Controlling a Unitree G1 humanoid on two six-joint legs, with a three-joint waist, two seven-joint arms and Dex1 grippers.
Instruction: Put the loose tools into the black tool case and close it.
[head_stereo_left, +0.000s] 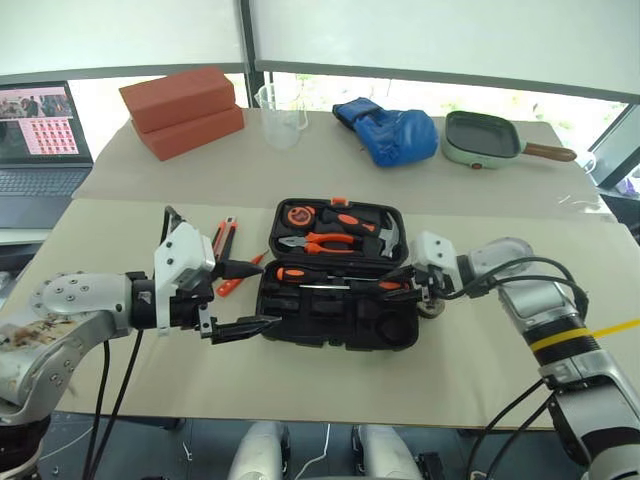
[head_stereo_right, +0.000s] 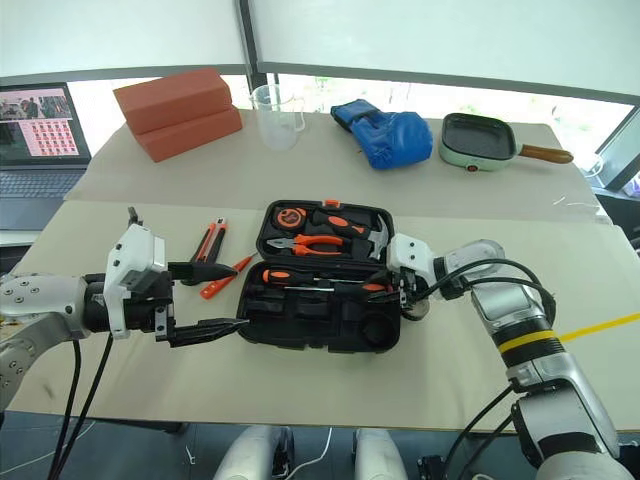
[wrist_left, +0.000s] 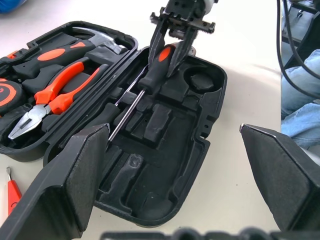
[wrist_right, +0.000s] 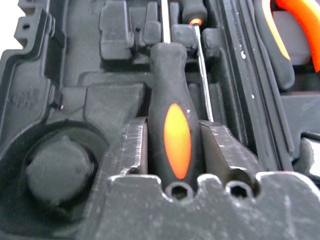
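Observation:
The black tool case (head_stereo_left: 335, 330) lies open mid-table, with pliers (head_stereo_left: 325, 243), a hammer and a tape measure in its far half. One orange-and-black screwdriver (head_stereo_left: 305, 273) rests in the near half. A second screwdriver (wrist_right: 175, 130) lies along a recess, and my right gripper (wrist_left: 167, 57) is shut on its handle at the case's right end. My left gripper (head_stereo_left: 245, 298) hovers wide open by the case's left end, holding nothing. An orange-black utility knife (head_stereo_left: 225, 238) and a slim orange tester screwdriver (head_stereo_right: 222, 278) lie on the table left of the case.
Along the far table stand two red bricks (head_stereo_left: 185, 110), a clear measuring cup (head_stereo_left: 282, 115), a blue glove (head_stereo_left: 395, 132) and a green square pan (head_stereo_left: 480, 138). A laptop (head_stereo_left: 40, 140) sits far left. A person's legs are at the table's near edge, about the middle.

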